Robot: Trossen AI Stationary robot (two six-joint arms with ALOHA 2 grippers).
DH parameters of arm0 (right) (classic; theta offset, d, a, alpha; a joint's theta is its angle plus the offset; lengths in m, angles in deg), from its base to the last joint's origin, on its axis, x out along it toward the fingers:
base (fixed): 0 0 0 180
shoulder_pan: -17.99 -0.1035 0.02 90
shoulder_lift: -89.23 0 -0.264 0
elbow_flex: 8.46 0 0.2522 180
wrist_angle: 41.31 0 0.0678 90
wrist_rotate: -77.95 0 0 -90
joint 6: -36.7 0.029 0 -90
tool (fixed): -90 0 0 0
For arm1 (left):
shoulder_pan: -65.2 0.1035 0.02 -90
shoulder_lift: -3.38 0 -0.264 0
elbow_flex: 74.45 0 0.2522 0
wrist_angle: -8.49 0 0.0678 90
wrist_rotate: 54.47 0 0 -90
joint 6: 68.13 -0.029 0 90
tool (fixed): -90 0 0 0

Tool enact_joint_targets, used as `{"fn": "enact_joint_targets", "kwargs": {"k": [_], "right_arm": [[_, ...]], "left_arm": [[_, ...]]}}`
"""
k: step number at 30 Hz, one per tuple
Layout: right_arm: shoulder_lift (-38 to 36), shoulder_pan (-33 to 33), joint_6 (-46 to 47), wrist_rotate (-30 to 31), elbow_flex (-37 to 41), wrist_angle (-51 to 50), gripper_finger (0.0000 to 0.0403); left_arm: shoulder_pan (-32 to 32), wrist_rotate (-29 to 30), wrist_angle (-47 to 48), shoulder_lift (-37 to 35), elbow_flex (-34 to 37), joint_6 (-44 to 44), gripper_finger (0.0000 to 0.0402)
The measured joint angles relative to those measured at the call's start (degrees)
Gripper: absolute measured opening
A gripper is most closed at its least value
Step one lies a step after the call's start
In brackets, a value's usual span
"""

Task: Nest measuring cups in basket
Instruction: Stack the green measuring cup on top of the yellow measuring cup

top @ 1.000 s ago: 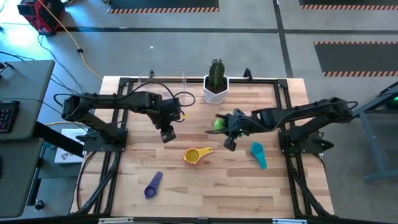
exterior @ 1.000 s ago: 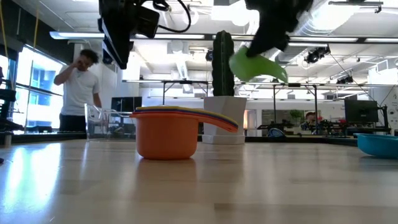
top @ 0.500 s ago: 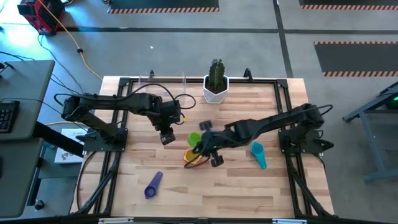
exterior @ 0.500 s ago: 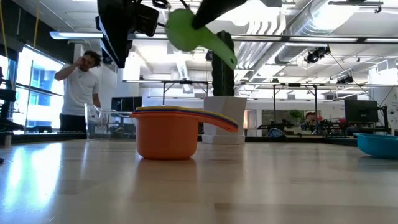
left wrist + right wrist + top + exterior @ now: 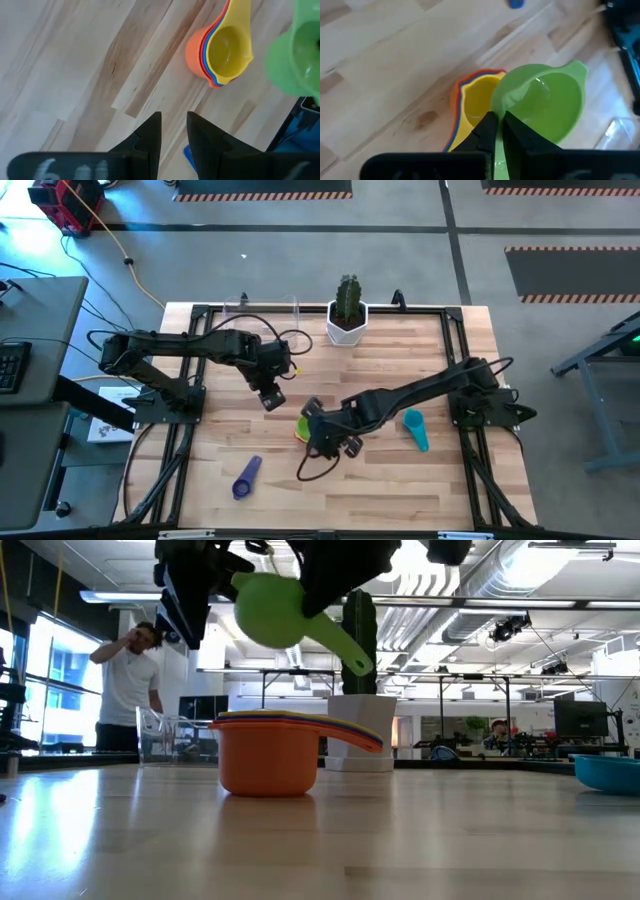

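The green measuring cup (image 5: 272, 608) hangs in the air in my right gripper (image 5: 498, 119), just above a nested stack of cups (image 5: 268, 755) that stands on the table, orange outermost and yellow innermost (image 5: 226, 47). From above, the right gripper (image 5: 314, 432) covers most of that stack (image 5: 302, 427). A teal cup (image 5: 415, 428) lies toward the right and a purple cup (image 5: 246, 477) near the front edge. The clear basket (image 5: 268, 308) stands at the far edge. My left gripper (image 5: 173, 127) hovers left of the stack, open by a narrow gap and holding nothing. My right gripper pinches the green cup's handle (image 5: 498, 161) between its two fingers, right where the handle meets the bowl's rim (image 5: 506, 106). The cup is lifted clear above the stack. It sits tilted, with the handle's free end (image 5: 356, 660) slanting down toward the cactus pot.
A white pot with a green cactus (image 5: 347, 315) stands at the far edge, right of the basket. A person (image 5: 128, 680) stands in the room behind the table. Bare wood lies along the near edge.
My right gripper has carried the green cup from beside the cactus pot toward the table's left and near edge, ending over the nested stack. The cup has stayed lifted and has turned, so its bowl now leads and its handle trails.
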Motion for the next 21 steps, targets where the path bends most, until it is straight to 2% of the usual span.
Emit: {"fn": "enact_joint_targets", "kwargs": {"k": [9, 21], "right_arm": [[4.62, 0.98, -0.16, -1.05, 0.07, 0.33, 0.0007], [6.41, 0.96, -0.17, -1.45, 0.11, -0.09, 0.0013]], "left_arm": [[0.0, 0.04, -0.13, 0.0, 0.01, 2.3, 0.0081], [0.0, 0.15, -0.3, 0.0, 0.0, 3.34, 0.0081]]}}
